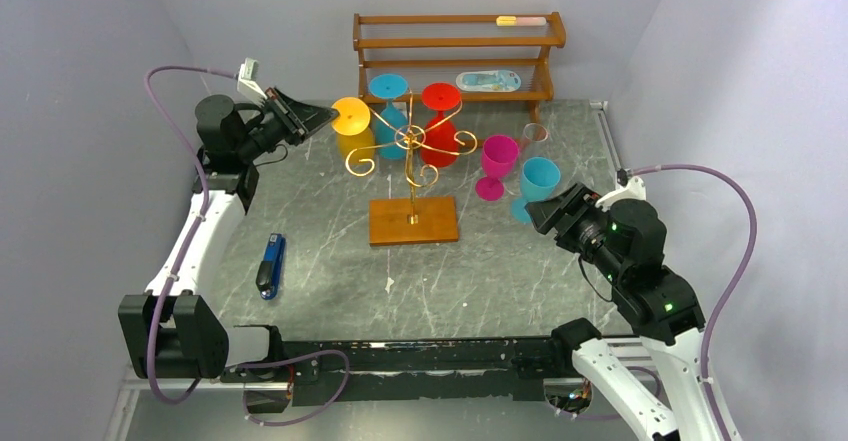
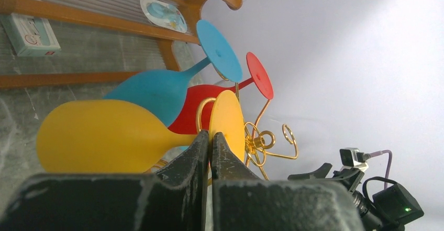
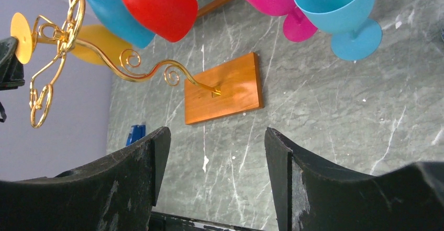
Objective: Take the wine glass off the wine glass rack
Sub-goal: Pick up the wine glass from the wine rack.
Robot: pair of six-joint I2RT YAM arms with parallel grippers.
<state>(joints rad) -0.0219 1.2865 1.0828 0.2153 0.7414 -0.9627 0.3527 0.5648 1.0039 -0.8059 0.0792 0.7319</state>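
Crowding yellow wine glass (image 1: pixel 352 126) (racked): blue glass (image 1: pixel 389 101).

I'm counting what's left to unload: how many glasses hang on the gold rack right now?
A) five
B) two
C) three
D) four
C: the yellow glass, blue glass and red glass all hang upside down from the rack.
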